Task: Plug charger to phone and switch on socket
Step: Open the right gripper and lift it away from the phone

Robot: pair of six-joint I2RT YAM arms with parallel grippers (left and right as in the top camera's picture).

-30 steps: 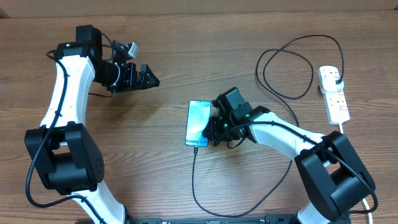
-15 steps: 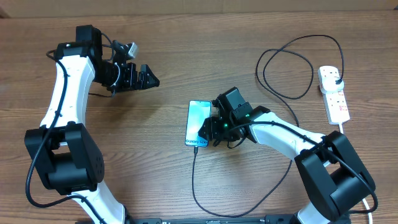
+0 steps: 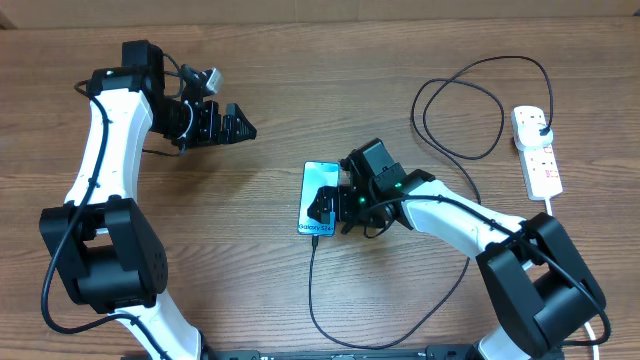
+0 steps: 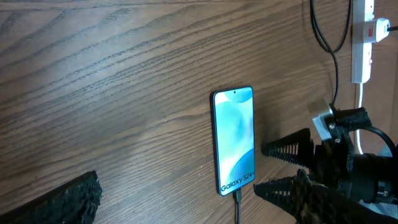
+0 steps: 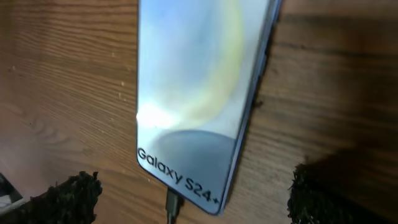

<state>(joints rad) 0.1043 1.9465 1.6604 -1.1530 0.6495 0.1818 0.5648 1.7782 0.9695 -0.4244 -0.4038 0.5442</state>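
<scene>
Right tool [image 4: 283,168] spread wide above the phone [image 4: 234,140], covering part of it from overhead; left tool [image 3: 238,122] wide, holding nothing

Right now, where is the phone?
In the overhead view, the phone lies flat near the table centre, the open right gripper at its right edge and the charger plugged into its near end.

The phone [image 3: 316,185] lies flat on the table [image 3: 200,250], beneath the right claw [image 3: 335,213] and between its fingers. The charger [image 3: 311,285] joins the phone's near edge just before the claw, loops round behind it, and ends on the socket [image 3: 540,160], well apart to the claw's right.
</scene>
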